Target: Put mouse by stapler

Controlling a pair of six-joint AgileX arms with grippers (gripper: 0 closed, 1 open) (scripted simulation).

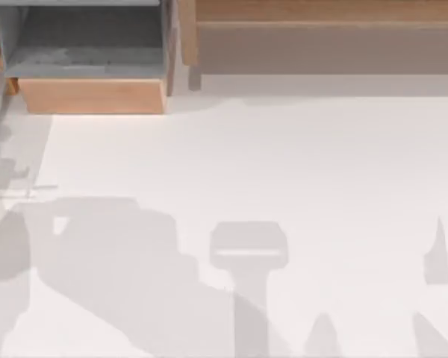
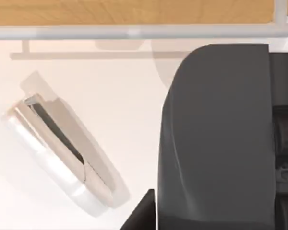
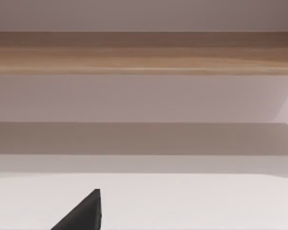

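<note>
One stapler (image 2: 62, 143), silver, lies flat on the white bench (image 2: 120, 105), seen in the left wrist view. A dark body (image 2: 216, 139), large and cut off at the frame edge, sits close beside the stapler, not touching; its identity is unclear. Left end effector opening: cannot tell. Right wrist view: one dark tip (image 3: 84, 213), cut off; opening cannot be told. Top view: one wooden drawer unit (image 1: 89, 93) at the bench's back left.
</note>
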